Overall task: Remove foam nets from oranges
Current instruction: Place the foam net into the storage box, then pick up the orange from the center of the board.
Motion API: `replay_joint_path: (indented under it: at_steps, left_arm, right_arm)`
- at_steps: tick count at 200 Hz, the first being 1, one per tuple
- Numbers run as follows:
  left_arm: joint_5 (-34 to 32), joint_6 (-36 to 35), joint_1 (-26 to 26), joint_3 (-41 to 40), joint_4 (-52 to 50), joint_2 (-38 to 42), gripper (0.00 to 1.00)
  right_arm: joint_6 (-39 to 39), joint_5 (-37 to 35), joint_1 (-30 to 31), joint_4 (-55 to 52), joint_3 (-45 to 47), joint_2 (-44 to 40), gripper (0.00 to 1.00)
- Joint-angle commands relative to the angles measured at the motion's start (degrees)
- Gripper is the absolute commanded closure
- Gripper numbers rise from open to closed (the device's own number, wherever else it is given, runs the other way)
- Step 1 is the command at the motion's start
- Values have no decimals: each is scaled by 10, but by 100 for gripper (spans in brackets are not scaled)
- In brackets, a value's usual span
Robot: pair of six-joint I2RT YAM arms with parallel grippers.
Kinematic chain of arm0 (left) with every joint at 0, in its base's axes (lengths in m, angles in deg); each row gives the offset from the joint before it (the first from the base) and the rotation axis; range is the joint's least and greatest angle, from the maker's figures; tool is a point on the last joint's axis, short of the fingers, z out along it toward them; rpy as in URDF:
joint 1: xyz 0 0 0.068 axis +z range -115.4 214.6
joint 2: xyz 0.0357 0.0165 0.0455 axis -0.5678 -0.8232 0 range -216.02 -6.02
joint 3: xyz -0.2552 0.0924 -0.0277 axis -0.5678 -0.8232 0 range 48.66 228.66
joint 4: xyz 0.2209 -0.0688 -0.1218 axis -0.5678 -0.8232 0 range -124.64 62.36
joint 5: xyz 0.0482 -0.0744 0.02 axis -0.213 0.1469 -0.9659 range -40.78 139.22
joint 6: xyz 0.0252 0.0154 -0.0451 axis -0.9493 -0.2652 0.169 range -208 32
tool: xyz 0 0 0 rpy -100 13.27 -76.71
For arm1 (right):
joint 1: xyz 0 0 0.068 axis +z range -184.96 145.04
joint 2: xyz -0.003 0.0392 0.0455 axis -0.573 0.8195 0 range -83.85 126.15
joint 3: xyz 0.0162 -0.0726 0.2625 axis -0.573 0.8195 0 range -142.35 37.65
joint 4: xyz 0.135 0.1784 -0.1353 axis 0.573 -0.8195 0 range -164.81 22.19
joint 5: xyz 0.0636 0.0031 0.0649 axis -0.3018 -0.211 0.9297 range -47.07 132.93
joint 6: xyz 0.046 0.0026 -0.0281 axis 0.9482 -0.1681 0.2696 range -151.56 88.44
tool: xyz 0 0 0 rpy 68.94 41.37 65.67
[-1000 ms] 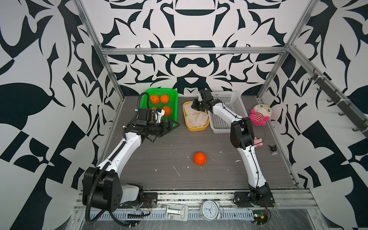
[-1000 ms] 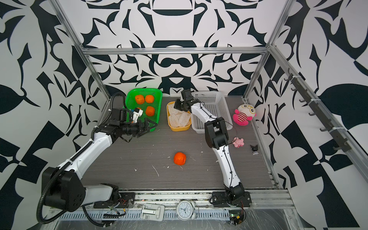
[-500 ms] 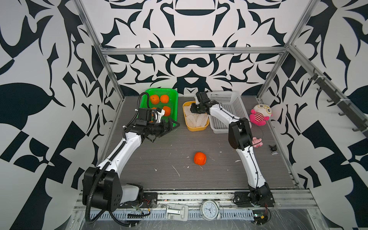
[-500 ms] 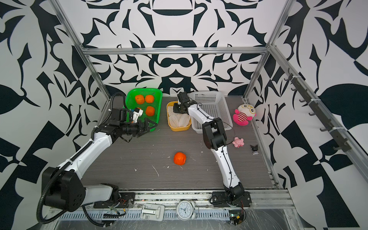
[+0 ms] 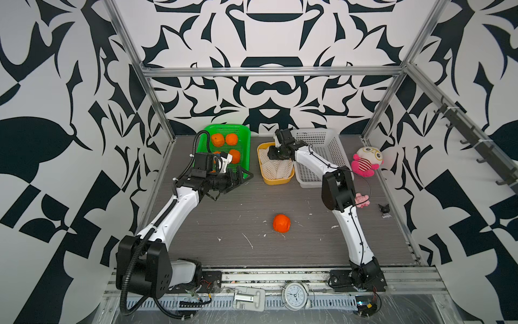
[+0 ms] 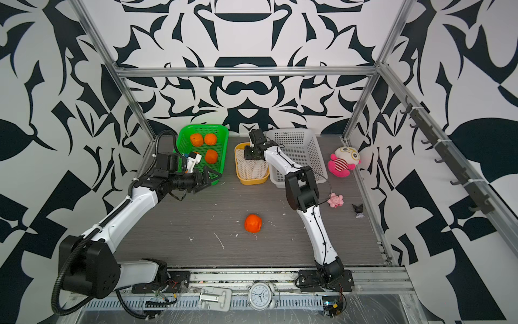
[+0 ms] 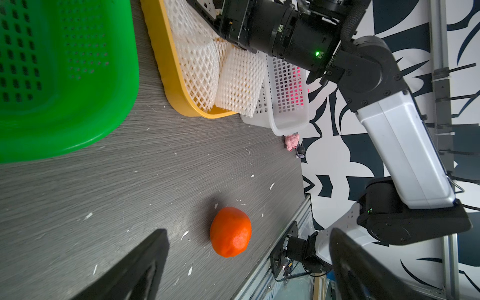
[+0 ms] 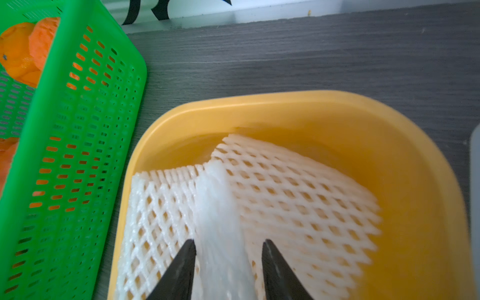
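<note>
A bare orange lies on the grey table near the middle. Five more oranges sit in the green basket. Flattened white foam nets fill the yellow basket. My right gripper hangs low over that basket, open; one foam net stands on edge between its fingers, touching one, with a gap to the other. My left gripper hovers wide open by the green basket's front corner, holding nothing.
A white perforated basket stands to the right of the yellow one. A pink and white plush toy, a small pink thing and a black figurine lie near the right edge. A clock sits on the front rail.
My right gripper has stayed over the yellow basket and its jaws have opened. The left arm has stayed still.
</note>
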Motion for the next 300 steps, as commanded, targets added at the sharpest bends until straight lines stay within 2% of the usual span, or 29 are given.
replay_joint_path:
  at_steps: [1, 98, 124, 144, 173, 199, 224, 261, 300]
  left_arm:
    - [13, 3, 3, -18, 12, 15, 1]
    - [18, -1, 4, -28, 13, 19, 1]
    - [9, -16, -5, -24, -6, 17, 1]
    - [-18, -33, -30, -18, -37, 19, 1]
    - [-75, -50, -92, -5, -84, 19, 1]
    - [-131, -47, -157, -2, -124, 17, 1]
    - [-168, -28, -209, 2, -152, 5, 1]
    - [-171, -25, -285, 34, -178, -48, 1]
    - [-149, -26, -320, 60, -178, -93, 1]
  right_arm:
    - [-7, -14, 5, -5, -22, -60, 52]
    - [-8, -25, 8, -31, -35, -85, 45]
    - [-18, -29, 20, -37, -15, -135, 40]
    - [-26, -46, 36, 2, 78, -209, 40]
    - [-27, -76, 55, 48, 242, -333, 39]
    - [-17, -105, 67, 109, 426, -464, 39]
    - [-5, -118, 71, 134, 563, -569, 39]
    - [15, -127, 78, 152, 719, -696, 39]
    - [28, -129, 81, 160, 838, -794, 31]
